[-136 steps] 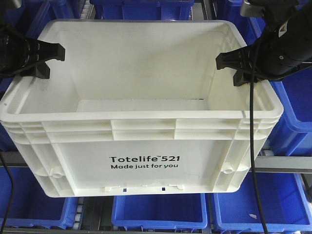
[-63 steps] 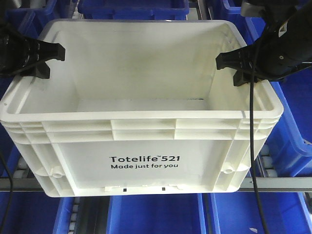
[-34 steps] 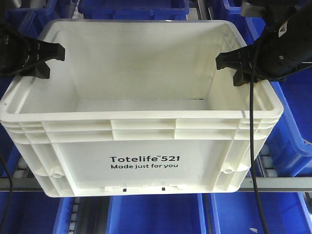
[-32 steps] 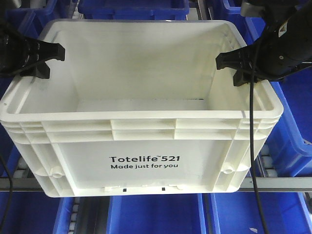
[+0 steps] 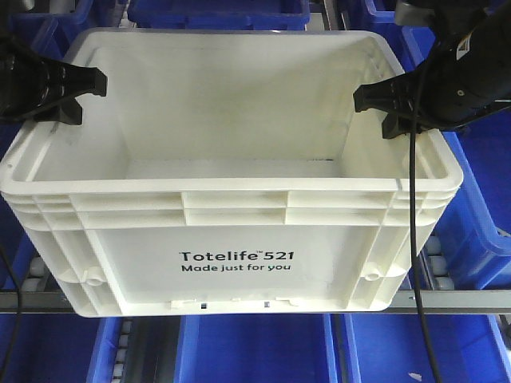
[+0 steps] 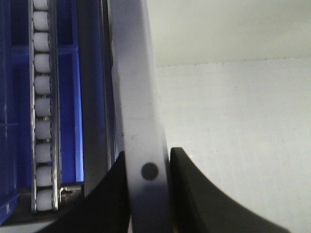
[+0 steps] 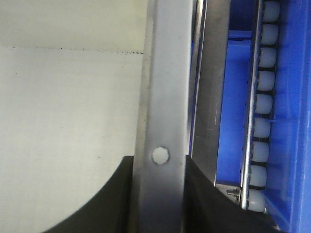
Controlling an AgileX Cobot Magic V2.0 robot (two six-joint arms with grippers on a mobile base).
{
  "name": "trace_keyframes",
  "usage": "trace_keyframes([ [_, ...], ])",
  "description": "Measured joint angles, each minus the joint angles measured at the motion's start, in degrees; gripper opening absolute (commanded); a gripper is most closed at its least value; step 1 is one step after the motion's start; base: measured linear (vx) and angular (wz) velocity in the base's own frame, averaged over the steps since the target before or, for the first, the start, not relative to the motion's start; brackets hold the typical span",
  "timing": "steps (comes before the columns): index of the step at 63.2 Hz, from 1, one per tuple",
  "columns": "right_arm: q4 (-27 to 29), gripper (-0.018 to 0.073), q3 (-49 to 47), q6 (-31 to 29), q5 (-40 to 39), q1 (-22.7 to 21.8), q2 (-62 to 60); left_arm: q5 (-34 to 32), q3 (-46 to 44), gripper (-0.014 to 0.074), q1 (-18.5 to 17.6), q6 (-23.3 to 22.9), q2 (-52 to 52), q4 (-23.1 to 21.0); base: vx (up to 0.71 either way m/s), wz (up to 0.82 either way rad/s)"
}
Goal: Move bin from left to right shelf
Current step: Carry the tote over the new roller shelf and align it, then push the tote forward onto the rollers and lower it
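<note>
Gripping the white bin point(image 5: 231, 199) by both side walls, I have the left gripper point(image 5: 80, 96) at nine o'clock and the right gripper point(image 5: 379, 108) at three o'clock. Each wrist view shows the jaws clamped on the bin's rim, one finger point(image 6: 194, 194) inside, one outside. The bin sits centred over blue bins point(image 5: 255, 351), a roller track point(image 7: 260, 107) and a grey shelf rail point(image 5: 463, 300).
</note>
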Motion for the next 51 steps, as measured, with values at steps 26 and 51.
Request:
trace_keyframes([
  [26,-3.74,0.0061,0.1,0.22,-10.41,-0.31,5.72,-10.81,0.0,0.0111,0.0,-0.01,8.36,4.47,0.0,0.0],
  [51,-6.21,0.007,0.31,1.28,-17.34,-0.78,13.28,-20.78,0.0,0.0112,0.43,0.04,14.91,7.5,0.0,0.0],
])
